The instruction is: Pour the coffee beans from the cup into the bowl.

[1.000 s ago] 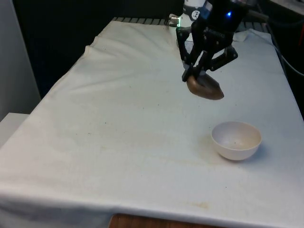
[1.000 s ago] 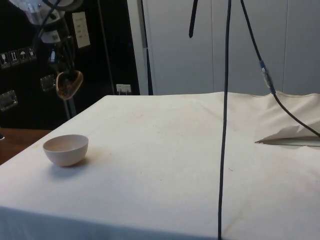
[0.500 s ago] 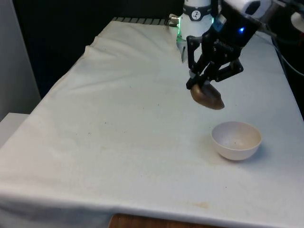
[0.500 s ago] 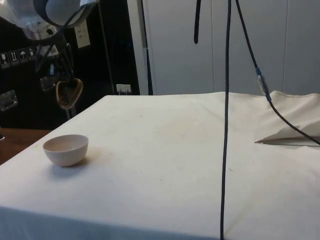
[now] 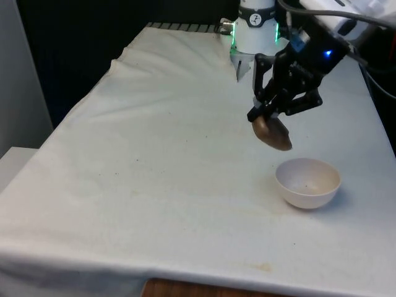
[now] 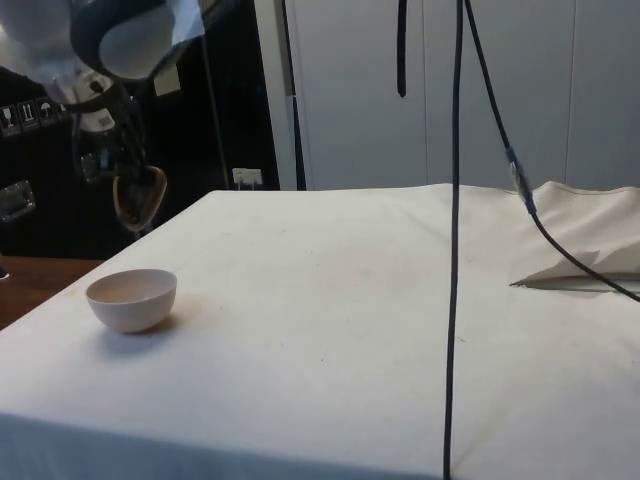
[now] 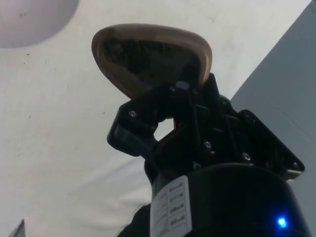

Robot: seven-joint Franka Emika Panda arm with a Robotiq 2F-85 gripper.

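A brown cup (image 5: 271, 132) hangs tilted in the air, with my gripper (image 5: 262, 114) shut on its rim. In the side view the cup (image 6: 138, 195) sits above and a little behind the white bowl (image 6: 131, 298). The wrist view looks into the cup (image 7: 150, 58), where dark coffee beans lie inside. The white bowl (image 5: 307, 182) stands on the cloth toward the front view's right, below and slightly right of the cup. Part of the bowl (image 7: 34, 19) also appears beyond the cup in the wrist view.
The white cloth (image 5: 154, 161) covers the table, with a fold at the far left corner. In the side view a black cable (image 6: 455, 250) hangs down in front, and a crumpled ridge of cloth (image 6: 585, 260) lies at the right.
The gripper has carried the cup down and toward the bowl, moving to the front view's right. The bowl has stayed in place.
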